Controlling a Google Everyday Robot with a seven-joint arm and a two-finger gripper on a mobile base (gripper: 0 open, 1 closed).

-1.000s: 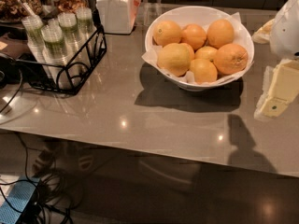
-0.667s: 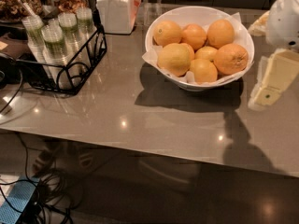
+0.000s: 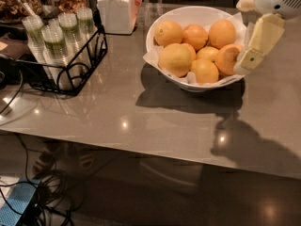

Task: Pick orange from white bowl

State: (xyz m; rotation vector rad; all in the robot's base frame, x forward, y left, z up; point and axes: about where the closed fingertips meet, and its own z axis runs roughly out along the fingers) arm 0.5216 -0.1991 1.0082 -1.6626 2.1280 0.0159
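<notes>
The white bowl [image 3: 171, 14] stands at the back middle of the grey table, lined with crinkled white paper and filled with several fruits. The orange [image 3: 225, 59] is the deep-orange fruit at the bowl's right side, partly covered by my gripper. A big yellowish fruit [image 3: 175, 59] lies at the front left of the bowl, with more orange fruits around it. My gripper [image 3: 248, 61] hangs from the cream arm at the upper right, over the bowl's right rim and right beside the orange.
A black wire rack [image 3: 70, 72] with several lidded cups stands at the back left. A white square lidded jar [image 3: 115, 11] stands left of the bowl. The grey table [image 3: 141, 112] ends at a front edge; cables [image 3: 33, 192] lie on the floor below.
My gripper has moved left and slightly up, from beside the bowl on the right to over its right rim, now covering part of the orange. The bowl and fruits have not moved.
</notes>
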